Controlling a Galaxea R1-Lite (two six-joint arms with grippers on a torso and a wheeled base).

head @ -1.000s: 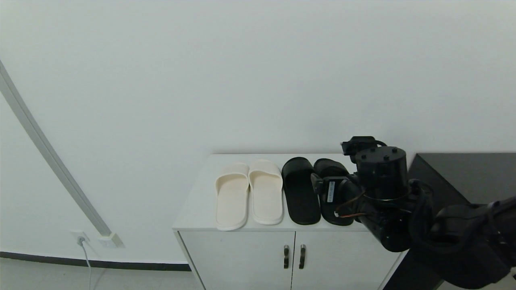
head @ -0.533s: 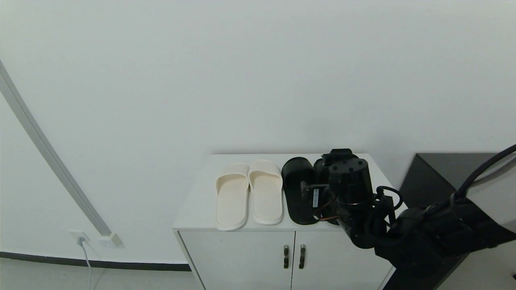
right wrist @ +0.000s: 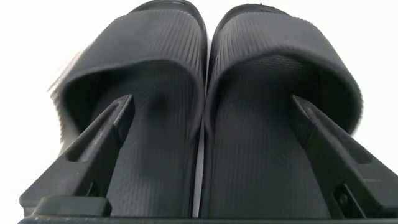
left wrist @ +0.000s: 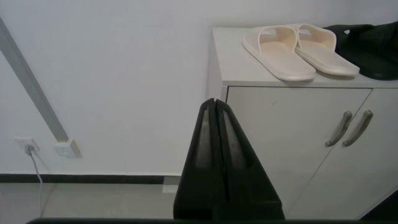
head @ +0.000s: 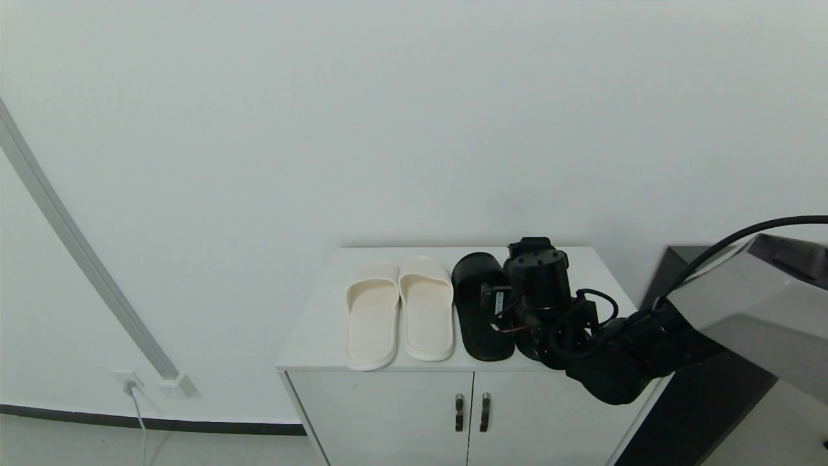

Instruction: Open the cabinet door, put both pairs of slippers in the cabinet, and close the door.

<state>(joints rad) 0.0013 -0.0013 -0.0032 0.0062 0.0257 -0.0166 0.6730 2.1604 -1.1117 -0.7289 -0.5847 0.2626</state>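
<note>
A white cabinet (head: 317, 336) stands against the wall, its two doors (head: 388, 414) shut, the handles (head: 471, 412) side by side at the middle. On top lie a cream pair of slippers (head: 399, 312) and, to their right, a black pair (head: 482, 304). My right arm's wrist (head: 537, 285) hangs over the black pair and hides most of the right-hand slipper. My right gripper (right wrist: 211, 99) is open, one finger over each black slipper (right wrist: 205, 143) footbed, tips toward the straps. My left gripper (left wrist: 214, 109) is shut and empty, low down, in front of the cabinet's (left wrist: 280, 124) left corner.
A dark, lower piece of furniture (head: 698, 401) stands close to the cabinet's right side. On the wall to the left a slanted conduit (head: 71, 239) runs down to a socket with a plugged cable (head: 132, 388). Open floor lies left of the cabinet.
My right arm has swung left and away from me, from beside the cabinet's right edge to above the black slippers. The slippers and doors have not moved.
</note>
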